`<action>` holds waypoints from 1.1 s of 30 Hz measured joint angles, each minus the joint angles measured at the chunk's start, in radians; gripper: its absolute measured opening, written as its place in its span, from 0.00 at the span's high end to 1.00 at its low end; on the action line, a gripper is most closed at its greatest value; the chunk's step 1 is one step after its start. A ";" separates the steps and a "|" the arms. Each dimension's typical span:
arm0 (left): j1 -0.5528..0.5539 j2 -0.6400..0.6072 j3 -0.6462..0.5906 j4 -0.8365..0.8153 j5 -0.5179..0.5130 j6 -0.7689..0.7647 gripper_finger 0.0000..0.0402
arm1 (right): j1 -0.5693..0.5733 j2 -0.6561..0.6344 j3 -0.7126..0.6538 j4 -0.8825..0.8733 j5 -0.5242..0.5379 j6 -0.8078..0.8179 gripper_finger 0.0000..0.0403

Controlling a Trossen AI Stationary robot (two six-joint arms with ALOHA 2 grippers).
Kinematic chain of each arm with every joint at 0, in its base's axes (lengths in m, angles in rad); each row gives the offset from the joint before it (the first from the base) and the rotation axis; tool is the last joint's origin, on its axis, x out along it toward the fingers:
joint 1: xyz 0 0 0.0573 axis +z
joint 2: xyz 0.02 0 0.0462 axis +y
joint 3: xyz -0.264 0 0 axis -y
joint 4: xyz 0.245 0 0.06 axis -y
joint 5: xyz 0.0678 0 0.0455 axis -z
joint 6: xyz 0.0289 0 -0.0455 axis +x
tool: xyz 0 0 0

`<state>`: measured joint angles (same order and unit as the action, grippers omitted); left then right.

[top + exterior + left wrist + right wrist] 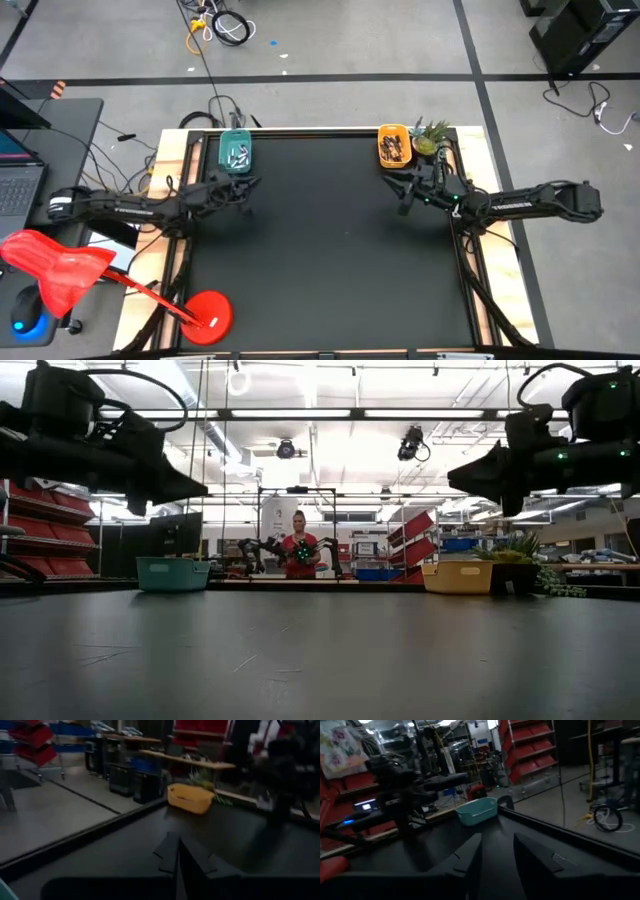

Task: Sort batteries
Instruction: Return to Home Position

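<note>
A teal tray [236,152] at the table's far left holds pale batteries [238,157]. A yellow tray [394,146] at the far right holds dark batteries [397,151]. My left gripper [250,184] hangs level above the table just near of the teal tray, and its fingers [176,845] are shut on nothing. My right gripper [395,183] hangs level just near of the yellow tray, open and empty, with a gap between its fingertips [497,840]. The two grippers point toward each other across the table.
The black table top [320,260] stretches between and in front of the arms. A small green plant [432,138] stands beside the yellow tray. A red stand [205,312] sits at the near left corner. A person [300,552] stands far behind the table.
</note>
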<state>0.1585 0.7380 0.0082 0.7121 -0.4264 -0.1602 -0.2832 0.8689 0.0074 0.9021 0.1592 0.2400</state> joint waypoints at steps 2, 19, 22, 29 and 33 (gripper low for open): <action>-0.033 0.000 0.000 -0.023 -0.005 0.023 0.95 | -0.002 0.001 0.000 -0.003 0.024 -0.007 0.70; -0.154 0.001 0.000 -0.102 -0.003 0.206 0.95 | -0.008 0.003 0.000 -0.041 0.055 -0.033 0.69; -0.154 0.001 0.000 -0.103 -0.003 0.206 0.95 | -0.008 0.003 0.000 -0.042 0.056 -0.033 0.70; -0.154 0.001 0.000 -0.103 -0.003 0.205 0.95 | -0.008 0.003 0.000 -0.041 0.056 -0.033 0.70; -0.154 0.001 0.000 -0.103 -0.003 0.205 0.95 | -0.008 0.003 0.000 -0.041 0.056 -0.033 0.70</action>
<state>0.0044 0.7387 0.0082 0.6086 -0.4290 0.0452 -0.2913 0.8719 0.0078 0.8608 0.2153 0.2066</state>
